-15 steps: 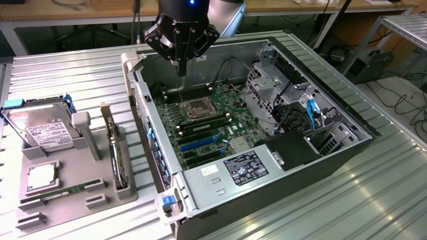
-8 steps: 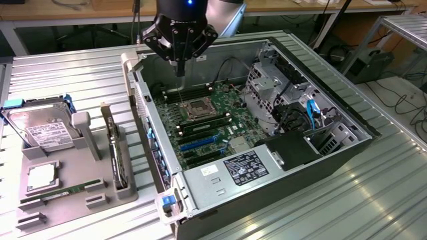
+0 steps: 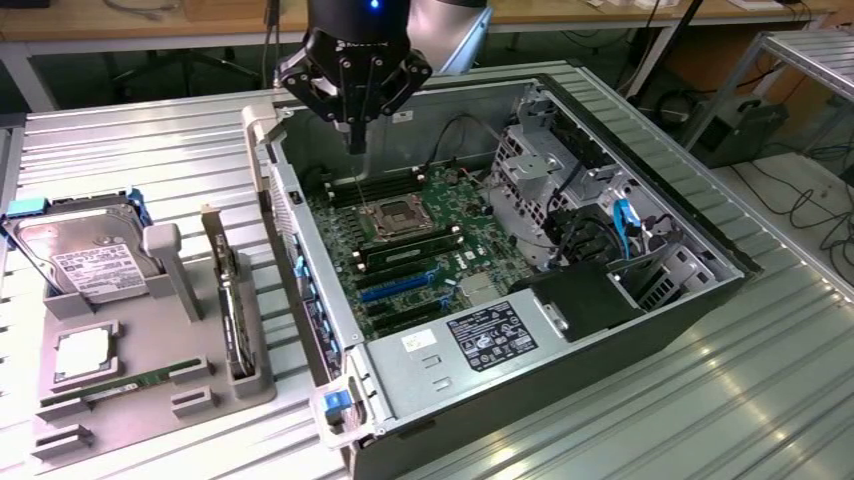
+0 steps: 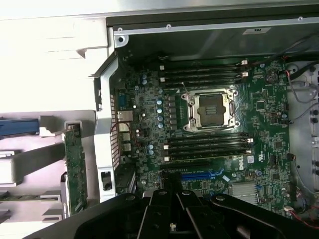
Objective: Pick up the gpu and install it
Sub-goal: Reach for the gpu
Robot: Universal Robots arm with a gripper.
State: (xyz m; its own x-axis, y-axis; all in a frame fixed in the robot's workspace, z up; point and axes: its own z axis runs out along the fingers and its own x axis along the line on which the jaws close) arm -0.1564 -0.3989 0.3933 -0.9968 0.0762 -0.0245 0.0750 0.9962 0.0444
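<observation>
So, step: pre-pick. The gpu is not yet lifted and nothing is installed.
gripper (image 3: 356,140): fingers pressed together, holding nothing. It hangs over the far end of the open PC case (image 3: 603,385), above the motherboard (image 3: 424,262) and near the CPU socket (image 3: 396,216).
gpu (image 3: 232,310): stands on edge in a slot of the grey parts tray (image 3: 140,335), outside the case. It is at roughly 7 o'clock from the gripper in the exterior view and well apart from it, with the case's side wall between them.
tray neighbours: the hard drive (image 3: 83,262) is upright at 9 o'clock of the gpu. The RAM stick (image 3: 118,385) stands on edge at about 8 o'clock of it.
target (judged): a blue expansion slot (image 3: 400,286) on the motherboard, at 6 o'clock of the CPU socket. It looks empty.
progress: early; gripper and card are not in contact.
next move calls for (judged): fingers parted and lined up across the thin card, then a drop onto its top edge clear of the tray posts and the case wall.
risk: the card is narrow and on edge, so an off-centre grip could tilt it in its slot.
</observation>
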